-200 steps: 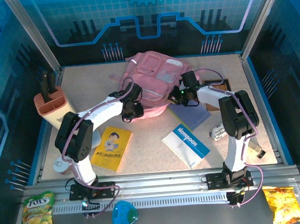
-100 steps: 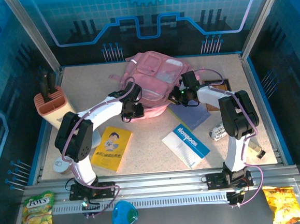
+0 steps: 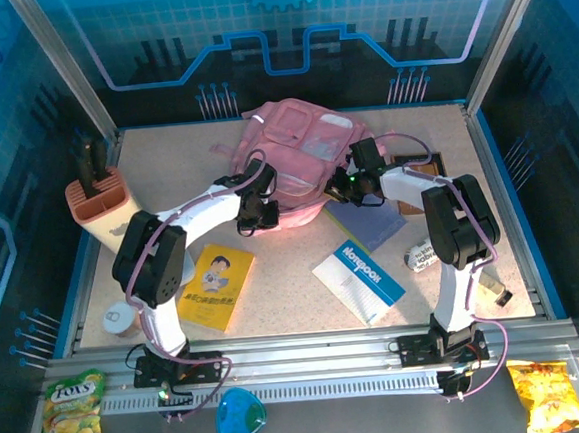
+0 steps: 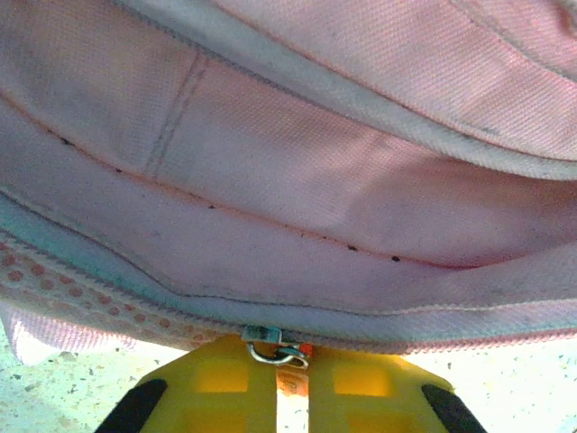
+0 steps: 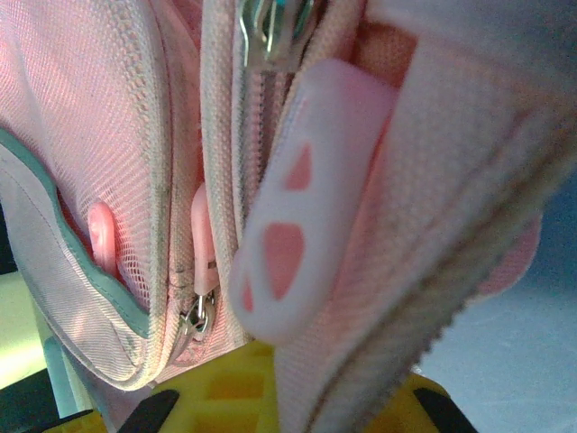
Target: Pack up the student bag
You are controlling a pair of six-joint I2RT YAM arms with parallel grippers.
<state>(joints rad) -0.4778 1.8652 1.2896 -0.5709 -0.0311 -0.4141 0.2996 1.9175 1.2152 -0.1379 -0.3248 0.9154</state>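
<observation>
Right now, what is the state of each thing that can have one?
student bag, lying on the table, near edge gripped.
left gripper, shut on a zip pull.
right gripper, shut on the student bag's fabric.
Notebook, closed, lying flat.
yellow booklet, closed, lying flat.
pen holder, upright.

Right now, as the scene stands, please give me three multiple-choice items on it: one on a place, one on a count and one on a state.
1. Where does the yellow booklet lie? A. on the table, front left; B. on the blue notebook; C. in the holder.
2. How many snack packets lie on the metal ledge in front? A. one; B. two; C. four.
3. The right tool is: A. wide open; B. shut on the student bag; C. holding a notebook.
Key: 1 A, it lies flat on the tabletop. 2 B, one at each end. 3 B, pink fabric runs between its closed fingers.
</observation>
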